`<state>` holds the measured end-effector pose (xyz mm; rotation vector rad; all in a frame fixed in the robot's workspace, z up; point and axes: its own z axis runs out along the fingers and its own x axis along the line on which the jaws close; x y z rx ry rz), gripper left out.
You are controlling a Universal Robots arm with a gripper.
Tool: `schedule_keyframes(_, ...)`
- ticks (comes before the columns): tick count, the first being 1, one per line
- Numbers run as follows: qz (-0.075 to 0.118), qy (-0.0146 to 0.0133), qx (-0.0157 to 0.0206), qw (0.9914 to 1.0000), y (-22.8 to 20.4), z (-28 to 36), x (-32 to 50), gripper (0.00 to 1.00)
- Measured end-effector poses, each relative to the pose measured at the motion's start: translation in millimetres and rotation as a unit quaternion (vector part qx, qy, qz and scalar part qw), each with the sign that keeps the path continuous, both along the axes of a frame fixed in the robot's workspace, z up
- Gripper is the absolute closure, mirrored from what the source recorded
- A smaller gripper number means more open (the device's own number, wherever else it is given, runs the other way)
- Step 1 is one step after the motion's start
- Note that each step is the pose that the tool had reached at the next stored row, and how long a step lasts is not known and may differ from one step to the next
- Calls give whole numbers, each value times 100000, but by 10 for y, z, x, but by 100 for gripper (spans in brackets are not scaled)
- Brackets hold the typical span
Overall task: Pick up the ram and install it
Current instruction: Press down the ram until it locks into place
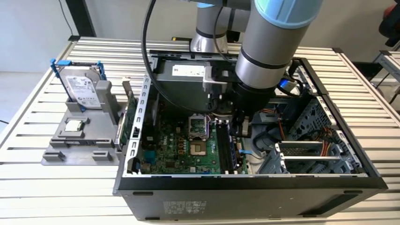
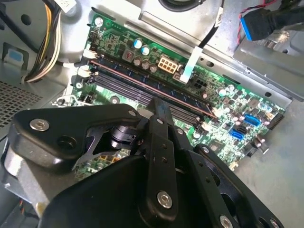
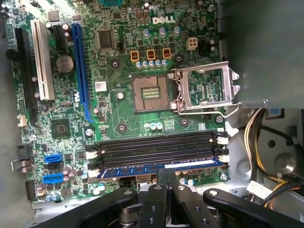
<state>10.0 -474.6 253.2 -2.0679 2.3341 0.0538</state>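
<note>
Pressing down over the memory slots (image 3: 156,149) inside the open computer case (image 1: 250,180), the pincer (image 3: 162,178) stands clenched on the ram (image 3: 161,167), a thin bluish-green stick lying in the nearest slot, likely light, stiff and fragile, best held by its upper edge.

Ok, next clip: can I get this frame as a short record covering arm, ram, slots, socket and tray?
arm: reaching down into the open case
gripper: right over the ram
ram: lying along the slot nearest the gripper
other slots: three, apparently empty
socket: open, no chip in it
tray: outside the case, on the exterior view's left
drive: upright on the tray
chip: flat on the tray
</note>
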Motion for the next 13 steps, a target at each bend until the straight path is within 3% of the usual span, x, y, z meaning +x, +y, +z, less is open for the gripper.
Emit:
schedule_keyframes(6, 910, -14, 392, 99995, 7, -84, 1, 100)
schedule_keyframes(13, 2547, -90, 649, 99965, 20, -117, 15, 100)
